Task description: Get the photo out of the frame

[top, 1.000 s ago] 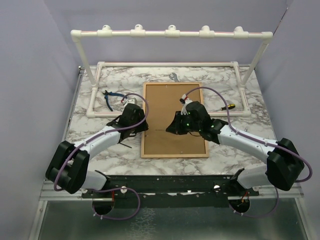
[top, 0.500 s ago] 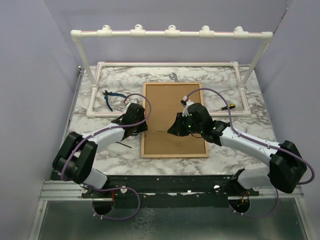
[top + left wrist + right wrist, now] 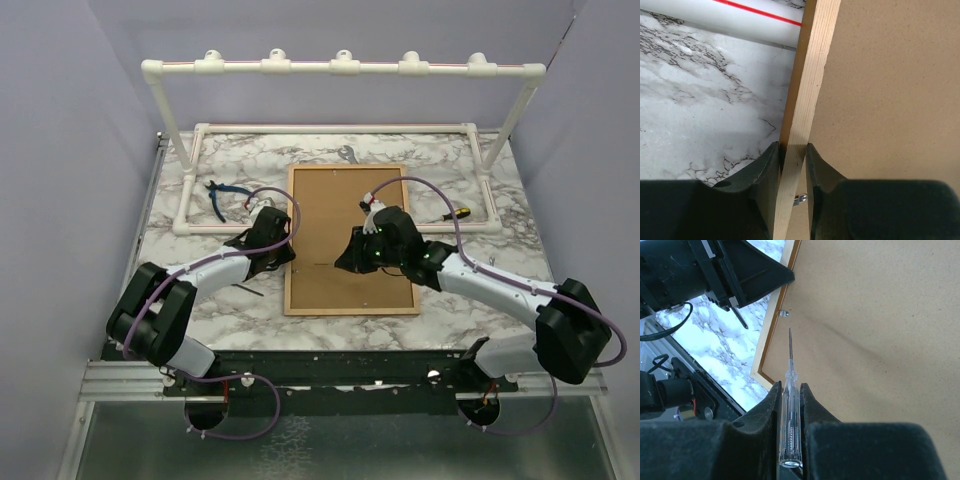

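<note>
- Overhead, the frame lies flat and back-up at the middle of the marble table, its brown board facing the camera (the photo cannot be seen from this side).
- The left gripper sits at the frame's left rail. The right gripper hangs over the board just across from it, with a thin shaft jutting toward that rail.
- A white rack stands behind the frame. Blue pliers lie to the frame's left, inside the rack's base, and a yellow screwdriver lies just off the frame's right side.
- From the left wrist, two black fingers straddle the pale wooden rail, one on the table side and one on the board side. Both are drawn in against the wood, pinching the frame's edge. A white pipe with a red stripe crosses the top of this view.
- From the right wrist, the fingers are pressed together on a clear screwdriver held lengthwise between them. Its tip stops just short of a small metal tab on the inner side of the left rail. The left gripper's dark body fills the upper left corner.
</note>
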You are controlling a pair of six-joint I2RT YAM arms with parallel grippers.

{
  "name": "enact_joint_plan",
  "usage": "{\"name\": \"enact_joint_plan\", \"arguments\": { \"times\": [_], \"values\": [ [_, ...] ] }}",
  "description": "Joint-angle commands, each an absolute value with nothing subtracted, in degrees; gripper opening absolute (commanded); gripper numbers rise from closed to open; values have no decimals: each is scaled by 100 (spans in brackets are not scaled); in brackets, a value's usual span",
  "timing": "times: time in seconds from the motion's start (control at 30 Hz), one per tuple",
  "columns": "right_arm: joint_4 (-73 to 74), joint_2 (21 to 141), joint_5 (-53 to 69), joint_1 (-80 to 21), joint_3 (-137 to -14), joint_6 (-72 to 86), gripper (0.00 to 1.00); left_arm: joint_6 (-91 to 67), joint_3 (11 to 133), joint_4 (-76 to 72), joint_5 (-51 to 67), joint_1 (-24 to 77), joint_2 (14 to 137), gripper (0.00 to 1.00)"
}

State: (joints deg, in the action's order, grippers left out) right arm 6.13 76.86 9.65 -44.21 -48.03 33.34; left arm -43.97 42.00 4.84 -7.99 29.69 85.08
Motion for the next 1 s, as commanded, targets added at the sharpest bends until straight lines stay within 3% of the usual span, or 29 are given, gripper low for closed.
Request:
{"name": "enact_joint_plan", "arguments": {
  "times": [0.0,0.53,0.77,0.97],
  "values": [
    [478,7961,1212,-4456,-4836,3297,1,-4582,4211,354,-856,2997,8372,25],
    [122,8525,1520,-4465,-5087,3489,1,-5071,4016,187,-583,3067,8262,23],
    [48,8767,1595,-4475,-5246,3558,1,-4877,4080,230,-655,3067,8271,31],
    [49,9018,1603,-4513,-5465,3560,1,-4771,4142,285,-646,3067,8254,44]
  ]
}}
